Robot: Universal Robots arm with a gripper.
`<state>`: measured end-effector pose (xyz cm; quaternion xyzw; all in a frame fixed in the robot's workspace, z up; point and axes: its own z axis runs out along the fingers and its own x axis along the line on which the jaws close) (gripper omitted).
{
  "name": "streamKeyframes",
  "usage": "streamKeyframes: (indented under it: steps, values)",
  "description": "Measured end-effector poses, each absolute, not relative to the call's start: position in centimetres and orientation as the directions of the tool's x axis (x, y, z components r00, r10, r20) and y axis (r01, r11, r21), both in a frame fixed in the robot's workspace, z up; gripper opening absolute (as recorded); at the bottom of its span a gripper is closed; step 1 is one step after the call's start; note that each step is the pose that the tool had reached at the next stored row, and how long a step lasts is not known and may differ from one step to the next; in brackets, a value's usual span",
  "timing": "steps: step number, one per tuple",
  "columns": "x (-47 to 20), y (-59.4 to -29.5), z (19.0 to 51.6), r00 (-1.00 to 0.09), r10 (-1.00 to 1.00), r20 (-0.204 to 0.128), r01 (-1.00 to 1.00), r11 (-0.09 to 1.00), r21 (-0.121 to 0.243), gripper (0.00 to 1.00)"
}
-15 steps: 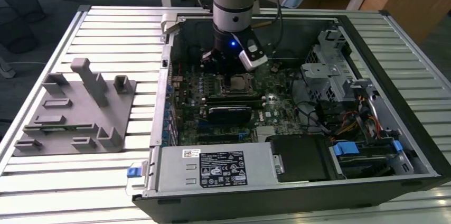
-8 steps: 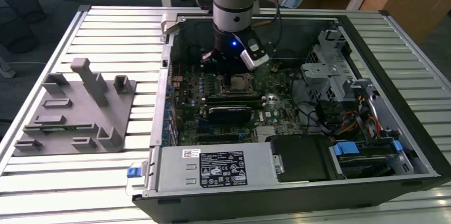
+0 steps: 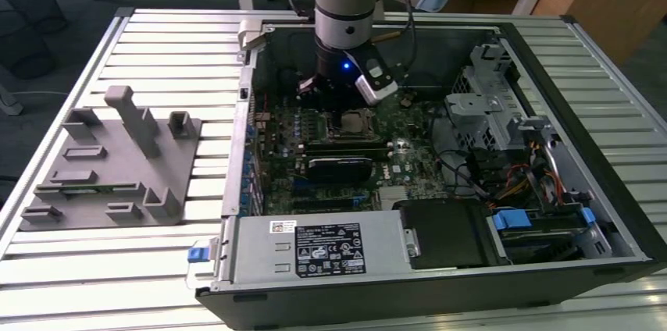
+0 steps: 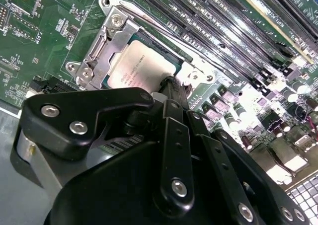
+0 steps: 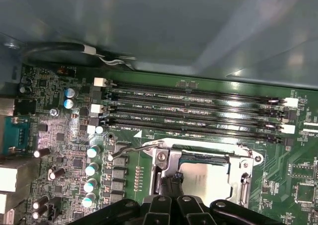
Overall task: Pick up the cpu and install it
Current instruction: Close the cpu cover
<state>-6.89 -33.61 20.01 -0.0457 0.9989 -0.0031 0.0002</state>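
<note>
Touching seated cpu, hand seemingly closed.

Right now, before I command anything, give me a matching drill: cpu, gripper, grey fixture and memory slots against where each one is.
1 cpu
2 gripper
3 grey fixture
4 memory slots

A on the table, outside the case, at the exterior view's left
B flat in the socket
C parallel rows beside the socket
D over the socket, at the cpu's edge

Pairs: 1-B, 2-D, 3-A, 4-C.
</note>
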Motion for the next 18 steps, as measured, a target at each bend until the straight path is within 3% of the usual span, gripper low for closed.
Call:
streamKeyframes:
  steps: [18]
  values:
    - [-6.9, -33.6, 21.3, -0.996, -0.091, 0.000, -0.091, 0.996, -0.006, 0.11]
